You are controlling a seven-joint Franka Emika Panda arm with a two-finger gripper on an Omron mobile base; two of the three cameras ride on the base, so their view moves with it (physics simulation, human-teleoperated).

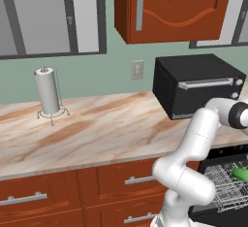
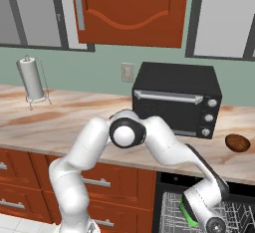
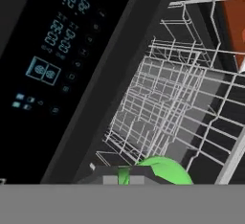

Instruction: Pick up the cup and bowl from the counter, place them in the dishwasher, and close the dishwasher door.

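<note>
The small bright green cup [image 3: 165,169] sits between my gripper's [image 3: 128,176] dark fingertips, low over the pale grey wire rack [image 3: 158,98] of the open dishwasher [image 2: 167,209]. The gripper is shut on the cup. From the left base view the cup [image 1: 239,172] hangs tilted just above the rack [image 1: 220,185]. In the right base view its green edge [image 2: 186,212] peeks out beside my hand. The black dishwasher door [image 3: 52,65], below the lit blue controls, is folded open. A brown bowl [image 2: 237,143] rests on the marbled counter [image 2: 64,120], right of the oven.
A black toaster oven [image 2: 177,100] stands on the counter above the dishwasher. At the far left is a paper towel holder [image 1: 48,92]. Reddish-brown drawers with silver handles [image 1: 138,179] run under the counter, and a wall cabinet [image 1: 169,8] hangs overhead.
</note>
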